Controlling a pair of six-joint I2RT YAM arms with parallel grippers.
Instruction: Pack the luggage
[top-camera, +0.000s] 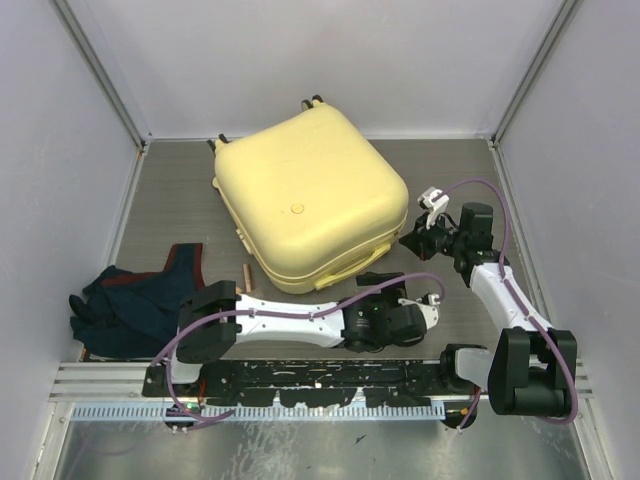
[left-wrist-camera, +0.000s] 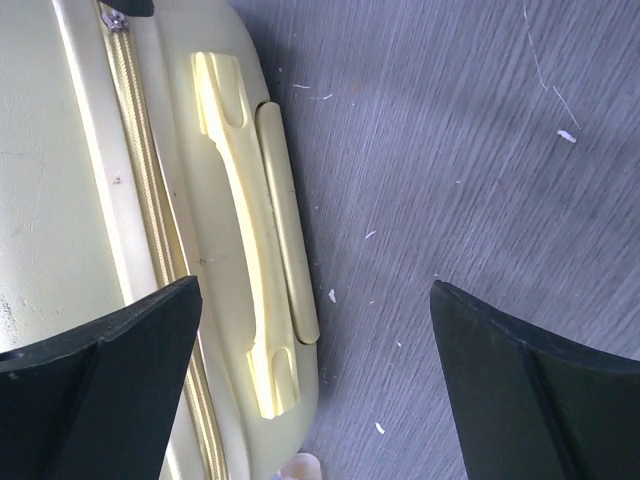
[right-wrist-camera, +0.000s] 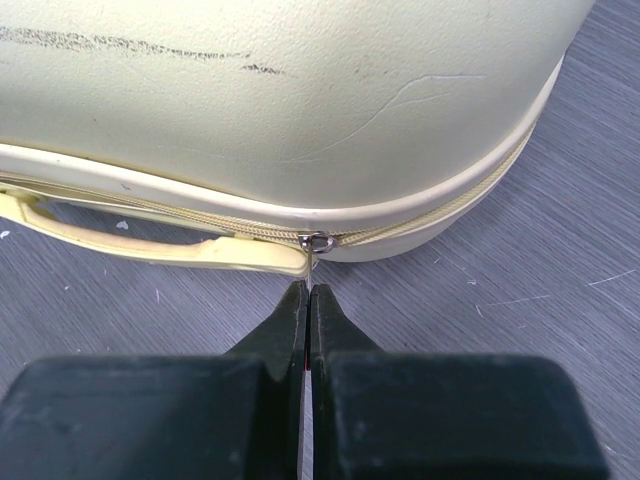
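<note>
The closed pale-yellow suitcase (top-camera: 305, 195) lies flat mid-table. The right gripper (right-wrist-camera: 309, 295) is pinched on its zipper pull (right-wrist-camera: 316, 243), and the left gripper (left-wrist-camera: 312, 300) hangs spread wide beside the handle (left-wrist-camera: 250, 230). I judge it best to draw the pull along the zipper track (right-wrist-camera: 440, 215), not outward, with the left bracing the shell.

The left arm (top-camera: 280, 322) lies low along the near edge. It stretches from its base toward 3 o'clock, with the wrist turned so the left pincer (top-camera: 388, 288) points to about 12 o'clock. In the wrist view its two dark fingers (left-wrist-camera: 110, 380) stand wide apart. The right arm (top-camera: 495, 285) rises from its base at 5 o'clock of the top view and leans toward 11 o'clock. It then bends at the wrist toward 9 o'clock. The right pincer (top-camera: 408, 240) has its fingers (right-wrist-camera: 285, 330) pressed together, with a thin zip pull (right-wrist-camera: 313, 268) nipped between the tips.
</note>
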